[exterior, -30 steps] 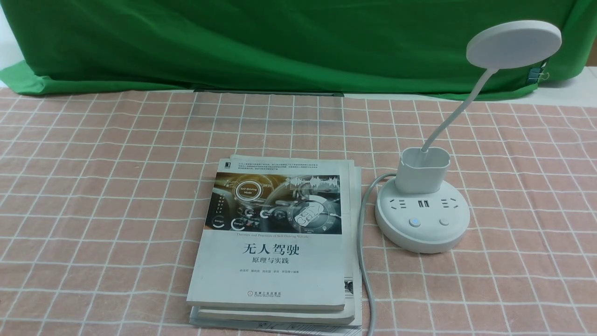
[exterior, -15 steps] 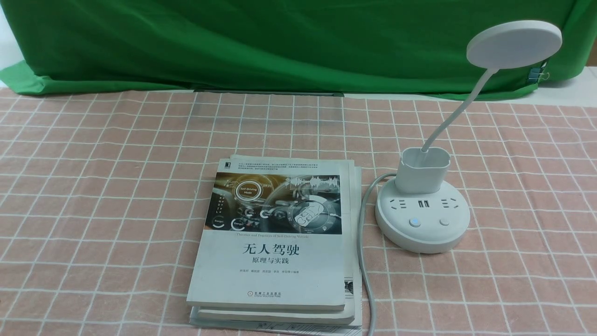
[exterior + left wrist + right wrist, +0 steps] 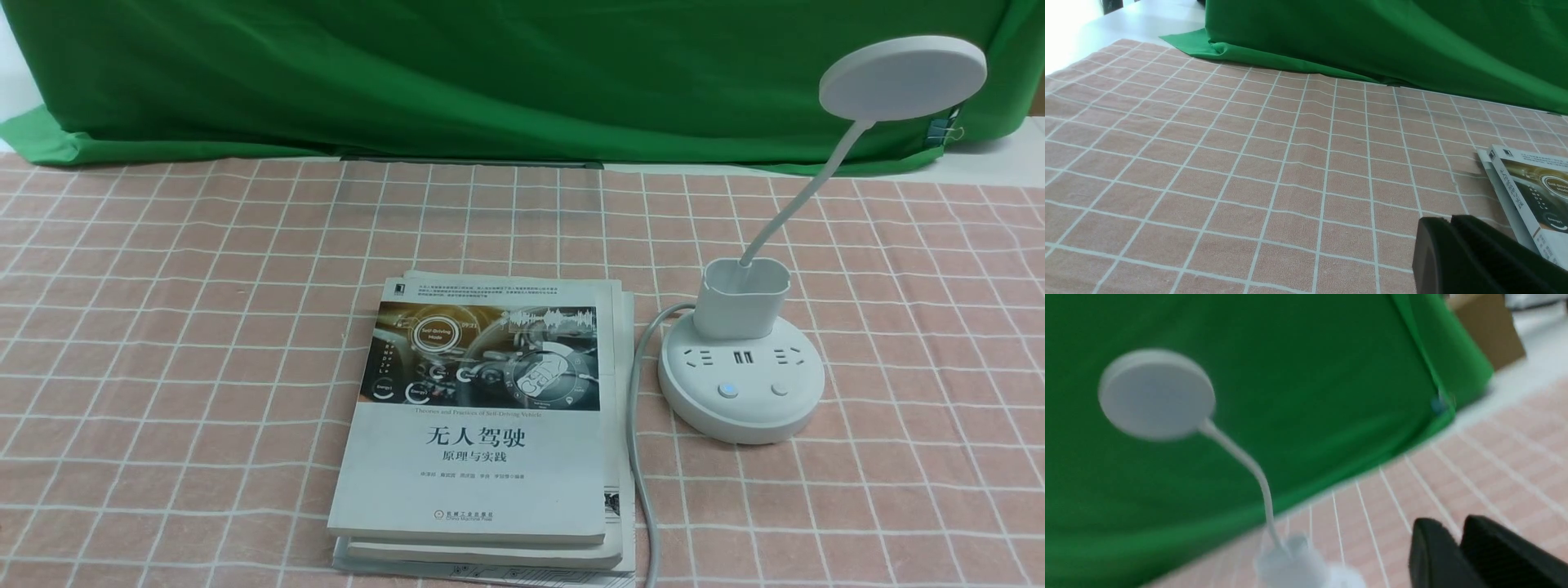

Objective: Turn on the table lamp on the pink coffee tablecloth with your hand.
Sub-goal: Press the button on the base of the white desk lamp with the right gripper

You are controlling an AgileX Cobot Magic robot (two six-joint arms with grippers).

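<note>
Approach step here: right claw (image 3: pixel 1459 533), jaws together, hangs near the lamp (image 3: pixel 741 310), not touching. Next it'd have to drop onto a base button (image 3: pixel 727 390).

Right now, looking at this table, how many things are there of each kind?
White table lamp: 1
Stack of books: 1
Cloths: 2 (pink grid tablecloth, green cloth)
Total: 4
</note>
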